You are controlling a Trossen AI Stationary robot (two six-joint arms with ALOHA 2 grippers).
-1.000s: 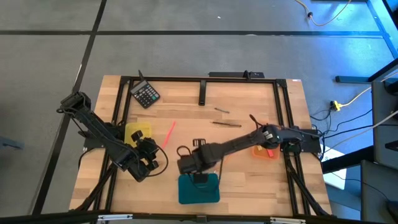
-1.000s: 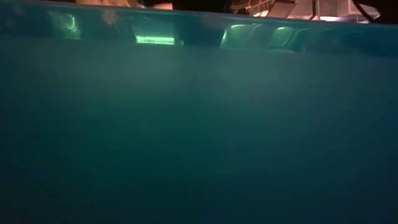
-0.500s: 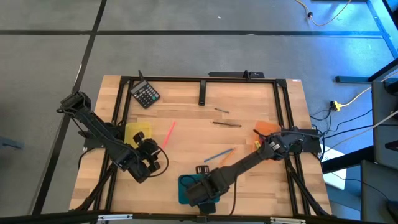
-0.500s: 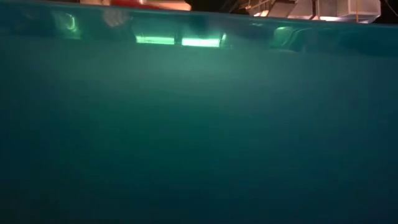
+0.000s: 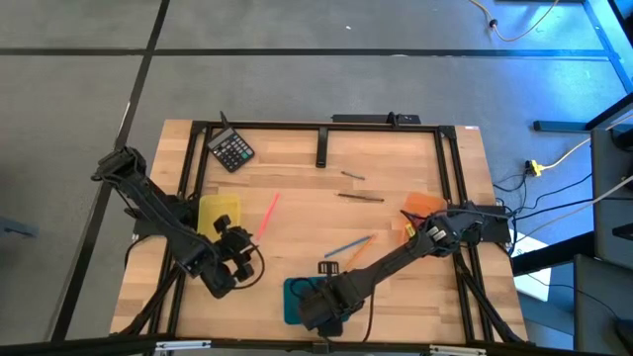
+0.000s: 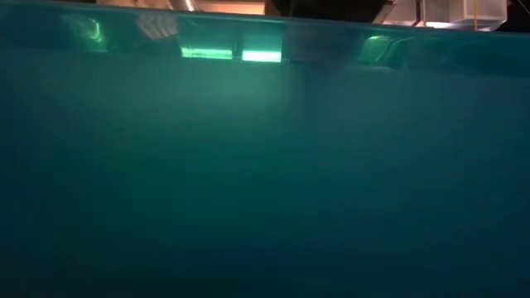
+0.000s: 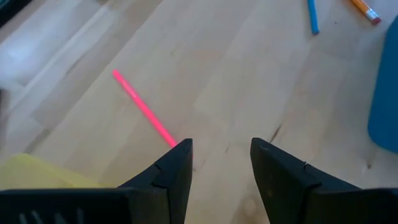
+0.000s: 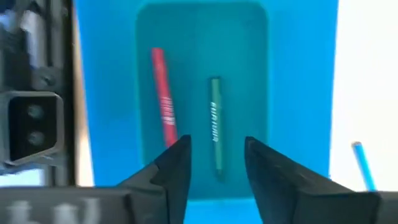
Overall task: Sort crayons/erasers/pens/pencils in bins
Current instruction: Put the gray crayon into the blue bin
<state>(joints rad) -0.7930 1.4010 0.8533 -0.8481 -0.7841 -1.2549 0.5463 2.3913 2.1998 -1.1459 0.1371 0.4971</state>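
Note:
The teal bin (image 5: pixel 295 297) stands at the table's near edge and holds a red pen (image 8: pixel 163 96) and a green pen (image 8: pixel 214 121), both lying flat on its floor. My right gripper (image 8: pixel 214 163) hovers open above that bin (image 8: pixel 298 93), also seen as the right gripper (image 5: pixel 321 309) in the high view. My left gripper (image 7: pixel 221 155) waits open above bare wood near the yellow bin (image 5: pixel 220 213). A pink pen (image 5: pixel 268 213), a blue pen (image 5: pixel 346 245) and an orange pencil (image 5: pixel 364 238) lie on the table. The orange bin (image 5: pixel 423 206) sits at the right.
A black calculator (image 5: pixel 232 150) lies at the far left. A short dark stick (image 5: pixel 353 175) and a longer brown stick (image 5: pixel 361 197) lie mid-table. The black frame rails (image 5: pixel 321 146) border the work area. The teal bin's wall (image 6: pixel 265 165) fills the low view.
My right gripper has swung from the middle of the table toward the near edge and now hangs over the teal bin. As the arm moved off, the blue pen and the orange pencil came into view.

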